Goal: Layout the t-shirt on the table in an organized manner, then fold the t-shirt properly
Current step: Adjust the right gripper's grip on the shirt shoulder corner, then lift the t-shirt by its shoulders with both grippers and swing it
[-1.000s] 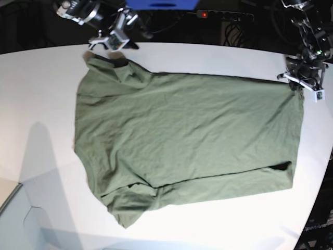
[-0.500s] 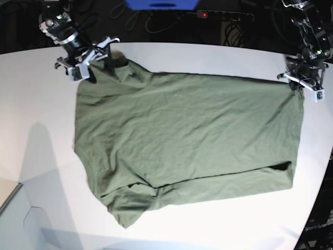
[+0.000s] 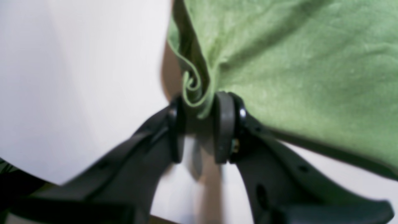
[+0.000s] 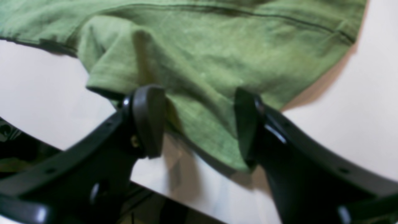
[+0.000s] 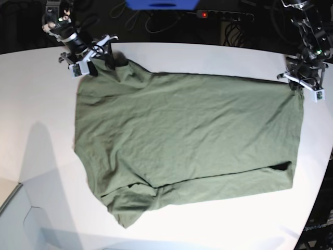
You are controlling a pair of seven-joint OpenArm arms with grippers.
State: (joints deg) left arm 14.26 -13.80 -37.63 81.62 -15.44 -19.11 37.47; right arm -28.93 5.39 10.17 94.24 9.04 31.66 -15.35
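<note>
table (image 5: 218,57) mostly covered by the t-shirt (image 5: 187,135), spread nearly flat (near sleeve bunched, no fold made). left gripper (image 3: 199,124) clamped on a curled hem corner. right gripper (image 4: 199,124) jaws apart, straddling the far sleeve edge, unpinched.

- Base view looks down at a slant on most of the table (image 5: 31,104) from high above.
- Each wrist view sits close behind its own fingers, facing a corner of the t-shirt (image 5: 182,140) that the base view also shows.
</note>
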